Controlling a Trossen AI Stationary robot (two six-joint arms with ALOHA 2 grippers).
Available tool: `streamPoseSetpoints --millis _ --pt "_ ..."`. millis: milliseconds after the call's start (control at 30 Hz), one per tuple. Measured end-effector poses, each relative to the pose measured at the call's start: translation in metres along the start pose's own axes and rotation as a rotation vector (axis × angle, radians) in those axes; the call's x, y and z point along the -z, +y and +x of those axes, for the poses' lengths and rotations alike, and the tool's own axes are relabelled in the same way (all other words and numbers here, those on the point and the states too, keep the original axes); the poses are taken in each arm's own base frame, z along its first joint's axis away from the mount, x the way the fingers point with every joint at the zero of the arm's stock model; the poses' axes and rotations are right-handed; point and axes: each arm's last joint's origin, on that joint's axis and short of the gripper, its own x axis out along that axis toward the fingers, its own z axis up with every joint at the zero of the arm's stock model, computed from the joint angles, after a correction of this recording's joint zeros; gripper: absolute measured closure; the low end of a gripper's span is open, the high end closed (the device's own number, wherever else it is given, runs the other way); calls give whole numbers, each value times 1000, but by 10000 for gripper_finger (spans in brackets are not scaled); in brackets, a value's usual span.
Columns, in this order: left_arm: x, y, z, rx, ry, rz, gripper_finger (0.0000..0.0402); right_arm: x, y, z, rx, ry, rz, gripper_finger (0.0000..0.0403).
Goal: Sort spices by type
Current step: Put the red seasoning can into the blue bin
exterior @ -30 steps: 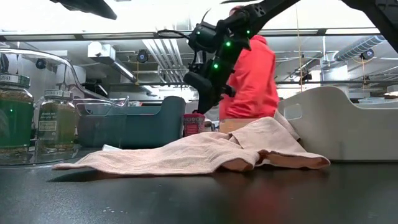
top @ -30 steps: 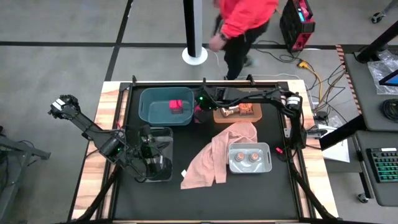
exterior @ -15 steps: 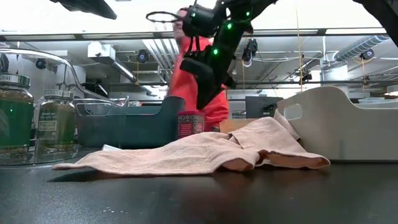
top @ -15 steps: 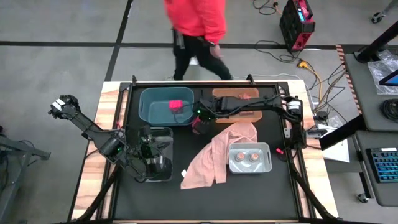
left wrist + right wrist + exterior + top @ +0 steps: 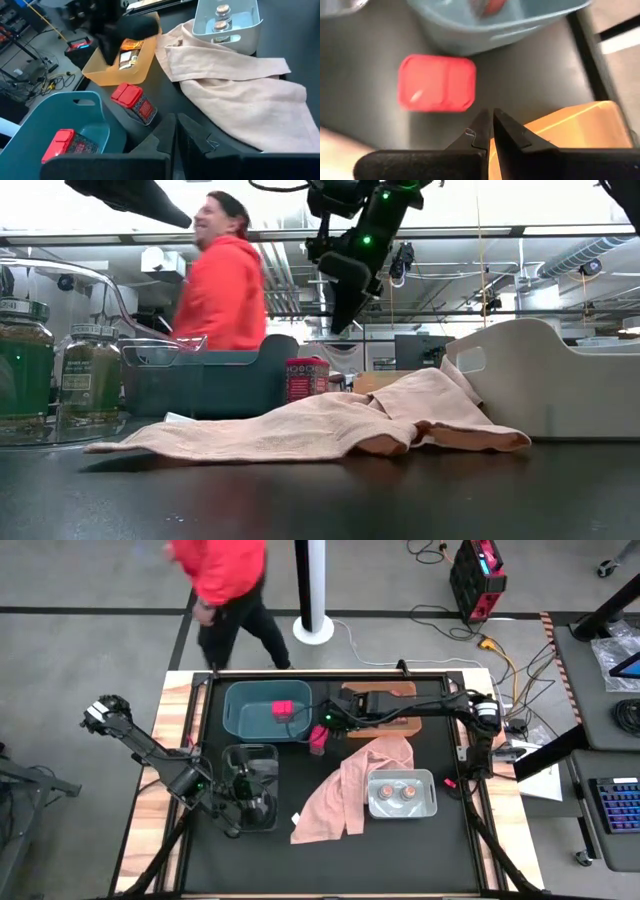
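A pink square spice box (image 5: 318, 737) was seen standing upright on the black bench (image 5: 400, 850), just beside the teal bin (image 5: 240, 718) and between it and the orange bin (image 5: 395, 727). The right claw (image 5: 326, 721) was held above and just beside that box, apart from it, with its fingers (image 5: 485, 131) pressed together and nothing between them. In the low view the box (image 5: 307, 379) was found on the bench below the raised right claw (image 5: 338, 320), with clear air between them. In the right wrist view the pink lid (image 5: 437, 83) was seen from above, beyond the closed fingertips.

A second pink box (image 5: 282, 708) was seen lying inside the teal bin; it also showed in the left wrist view (image 5: 65, 144). Orange-red and brown packets (image 5: 129, 54) were seen in the orange bin (image 5: 115, 75). Two brownish jars with pinkish tops (image 5: 396, 792) were seen side by side in the grey bin (image 5: 402, 811). Jars with dark grey lids and green or brownish contents were seen in the clear bin (image 5: 250, 755), viewed through its wall in the low view.

The left claw (image 5: 243, 802) was held over the clear bin, its fingers (image 5: 172, 140) together and empty. A pink cloth (image 5: 345, 795) was seen crumpled on the bench between the clear bin and the grey bin, touching the latter. A person in a red top (image 5: 225, 575) was seen beyond the bench.
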Motion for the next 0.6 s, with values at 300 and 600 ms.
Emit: streamPoseSetpoints --millis 300,600 --pt "-10 -7 -1 24 -16 -30 401 11 -2 29 123 -77 53 390" --pt "-12 -11 -7 39 -31 -37 401 29 7 46 118 -35 70 390"
